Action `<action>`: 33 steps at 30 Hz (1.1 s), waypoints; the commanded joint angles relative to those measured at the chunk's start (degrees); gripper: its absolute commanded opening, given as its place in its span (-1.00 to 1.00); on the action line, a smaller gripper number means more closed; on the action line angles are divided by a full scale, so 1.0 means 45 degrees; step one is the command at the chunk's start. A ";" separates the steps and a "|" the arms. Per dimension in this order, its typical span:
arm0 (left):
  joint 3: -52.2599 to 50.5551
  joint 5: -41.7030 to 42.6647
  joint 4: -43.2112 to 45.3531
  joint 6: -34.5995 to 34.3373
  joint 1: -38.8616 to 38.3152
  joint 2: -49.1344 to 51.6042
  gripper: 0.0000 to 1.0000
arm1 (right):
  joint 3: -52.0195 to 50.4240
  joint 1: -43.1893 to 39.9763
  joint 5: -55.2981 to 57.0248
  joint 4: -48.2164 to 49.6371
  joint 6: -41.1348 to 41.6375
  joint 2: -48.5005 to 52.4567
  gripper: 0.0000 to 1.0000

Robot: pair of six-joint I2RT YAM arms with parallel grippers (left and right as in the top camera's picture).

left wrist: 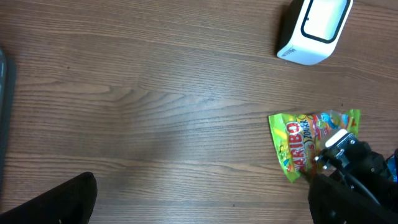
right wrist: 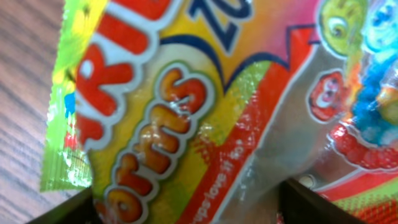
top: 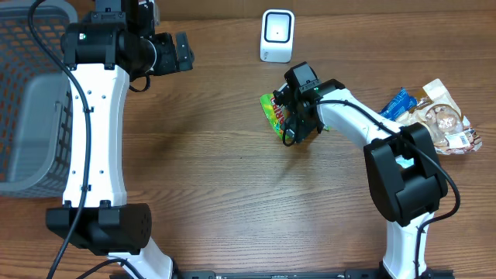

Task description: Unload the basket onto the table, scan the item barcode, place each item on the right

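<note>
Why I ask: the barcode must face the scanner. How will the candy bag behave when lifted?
Probably floppy: the candy bag is thin crinkled film, so it may sag or fold outside the right gripper. Likely light, lying flat on the table. Its glossy surface could slip between the fingers.

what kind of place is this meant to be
Likely a mock shop checkout: a white scanner stands on the table, a candy bag and snack packs lie near it, and a grey basket sits at the left edge.
</note>
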 commanded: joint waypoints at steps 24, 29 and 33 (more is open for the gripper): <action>0.0117 -0.0044 0.0005 -0.0039 -0.0083 0.0049 0.99 | 0.6222 -0.0699 -1.2084 -0.7839 0.2409 0.0039 -0.93; 0.0117 -0.0044 0.0005 -0.0039 -0.0083 0.0049 1.00 | 0.6377 -0.1957 -1.7966 -0.9272 0.0544 0.0039 -0.93; 0.0117 -0.0044 0.0005 -0.0039 -0.0083 0.0049 1.00 | 0.6377 -0.2929 -2.0244 -1.0720 0.0306 0.0039 -0.93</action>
